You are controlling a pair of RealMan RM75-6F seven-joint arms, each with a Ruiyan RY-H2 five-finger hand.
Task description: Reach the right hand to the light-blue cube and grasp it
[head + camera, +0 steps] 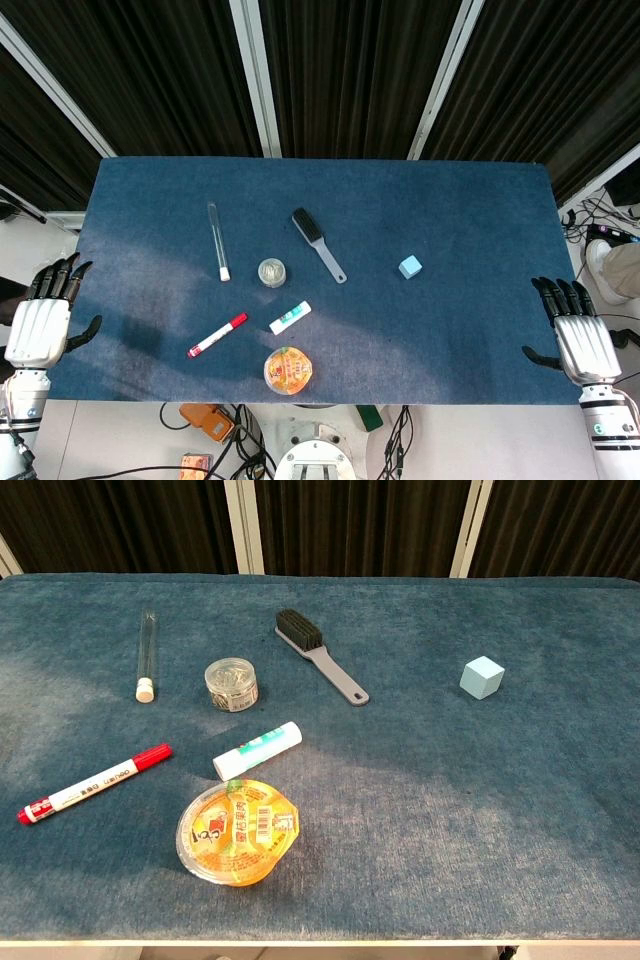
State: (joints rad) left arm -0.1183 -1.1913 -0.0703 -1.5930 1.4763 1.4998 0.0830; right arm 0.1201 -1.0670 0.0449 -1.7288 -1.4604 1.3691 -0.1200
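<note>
The light-blue cube [410, 266] [482, 677] sits alone on the blue table mat, right of centre. My right hand [577, 335] hovers at the table's right front corner, well right of and nearer than the cube, fingers apart and holding nothing. My left hand [45, 318] is at the left front edge, also with fingers spread and empty. Neither hand shows in the chest view.
Left of the cube lie a grey brush [318, 244], a small round jar [271, 272], a glass tube [218, 241], a red marker [217, 335], a white stick tube [290, 317] and an orange jelly cup [288, 370]. Cables lie on the floor at right.
</note>
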